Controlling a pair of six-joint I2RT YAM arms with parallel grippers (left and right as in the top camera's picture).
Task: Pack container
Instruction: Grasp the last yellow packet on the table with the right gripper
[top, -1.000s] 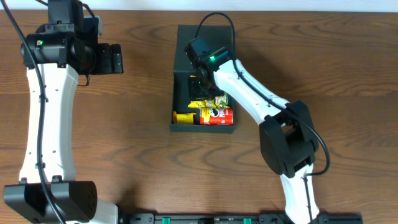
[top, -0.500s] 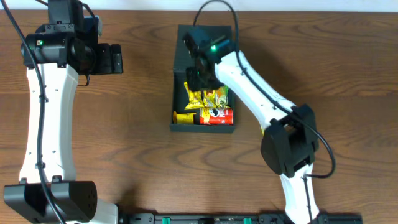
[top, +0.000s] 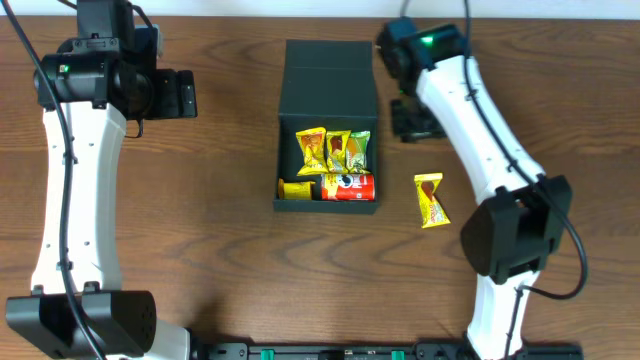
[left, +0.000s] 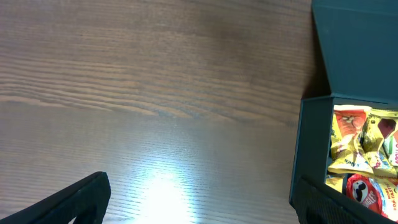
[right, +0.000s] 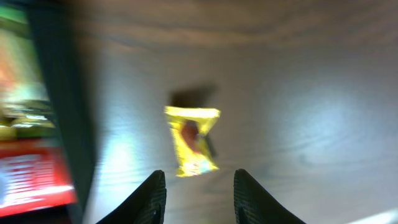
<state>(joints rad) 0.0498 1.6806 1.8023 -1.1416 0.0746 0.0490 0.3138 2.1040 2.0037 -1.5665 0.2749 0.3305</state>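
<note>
The dark teal container (top: 328, 72) stands mid-table with its flap lid open toward the back; it also shows in the left wrist view (left: 308, 155). Inside lie yellow and green snack packets (top: 335, 150), a red can (top: 347, 187) and a yellow item (top: 296, 188). A yellow snack packet (top: 430, 199) lies on the table to the container's right, and shows in the right wrist view (right: 193, 140). My right gripper (top: 418, 120) is open and empty, right of the container and behind that packet. My left gripper (top: 185, 95) is open and empty, far left of the container.
The wooden table (top: 200, 250) is bare around the container apart from the loose packet. A dark rail (top: 380, 351) runs along the front edge.
My right gripper has left the inside of the container and swung right and back, now over the table. The packets inside are now uncovered. The left arm has not moved.
</note>
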